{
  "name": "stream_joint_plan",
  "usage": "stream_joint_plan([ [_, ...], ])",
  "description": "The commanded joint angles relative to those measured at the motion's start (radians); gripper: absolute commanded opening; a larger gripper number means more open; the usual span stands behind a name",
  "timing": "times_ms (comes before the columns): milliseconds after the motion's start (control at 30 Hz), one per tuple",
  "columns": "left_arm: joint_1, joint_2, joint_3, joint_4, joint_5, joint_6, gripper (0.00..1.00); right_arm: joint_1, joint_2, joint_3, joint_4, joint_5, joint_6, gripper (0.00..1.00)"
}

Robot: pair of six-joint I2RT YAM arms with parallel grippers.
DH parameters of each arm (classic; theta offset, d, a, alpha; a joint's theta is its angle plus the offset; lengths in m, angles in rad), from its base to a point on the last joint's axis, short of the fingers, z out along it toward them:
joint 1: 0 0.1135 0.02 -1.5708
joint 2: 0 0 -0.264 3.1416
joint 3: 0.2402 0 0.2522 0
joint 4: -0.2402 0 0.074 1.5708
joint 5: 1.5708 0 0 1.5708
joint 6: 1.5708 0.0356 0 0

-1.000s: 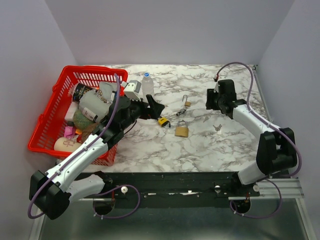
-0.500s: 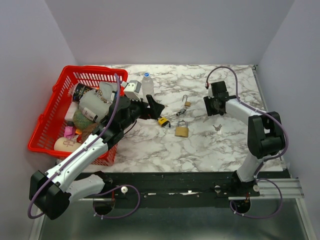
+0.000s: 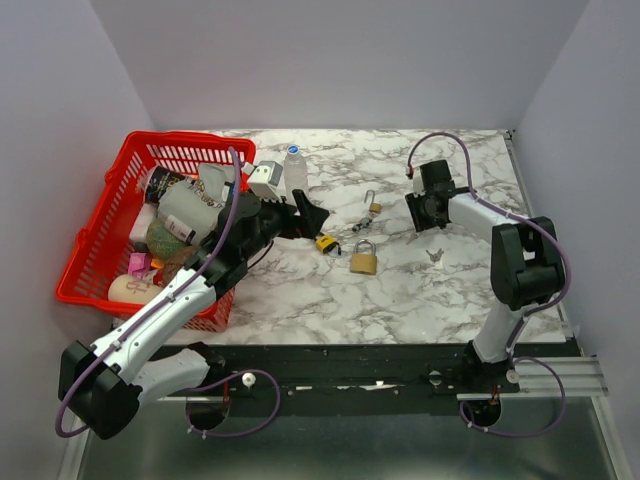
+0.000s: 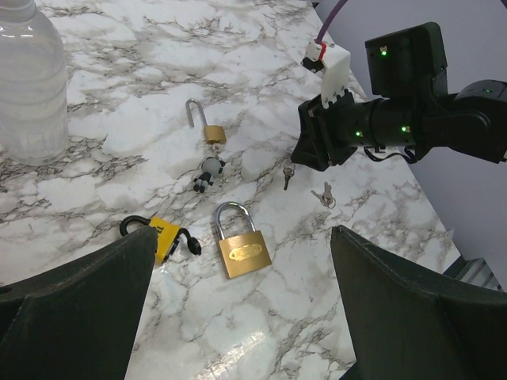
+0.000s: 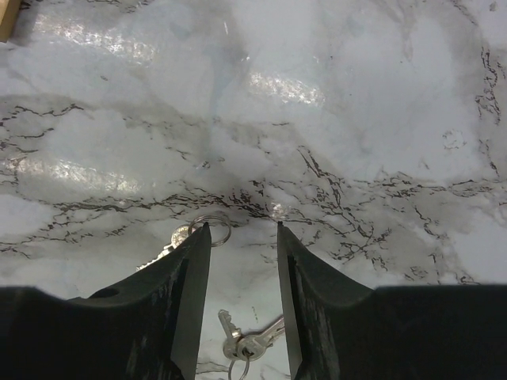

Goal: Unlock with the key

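Key (image 5: 182, 235) just beside right jaws

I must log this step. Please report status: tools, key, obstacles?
Left tool open, empty. Right tool open over keys, none gripped. Brass padlock shut, nothing blocking.

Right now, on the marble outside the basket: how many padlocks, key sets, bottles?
Padlocks: 3 (large brass padlock, small brass padlock, yellow padlock)
Key sets: 2 (ringed key, key pair)
Bottles: 1 (bottle)
Total: 6

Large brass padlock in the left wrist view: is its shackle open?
No. Both legs of its shackle enter the body of the large brass padlock, which lies flat on the table.
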Motion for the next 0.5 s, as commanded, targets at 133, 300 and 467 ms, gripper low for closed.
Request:
stream_joint_plan([
  [133,0.004,-0.013,-0.001,0.005,0.011,0.004,0.99,-0.005,0.06,0.063,-0.059,-0.081,-0.013,0.43],
  [300,0.005,-0.011,-0.003,0.004,0.011,0.003,0.99,-0.005,0.069,0.08,-0.086,-0.082,-0.004,0.41],
  [467,0.005,-0.01,-0.003,0.005,0.015,-0.002,0.99,-0.004,0.103,0.118,-0.146,-0.143,-0.002,0.37],
])
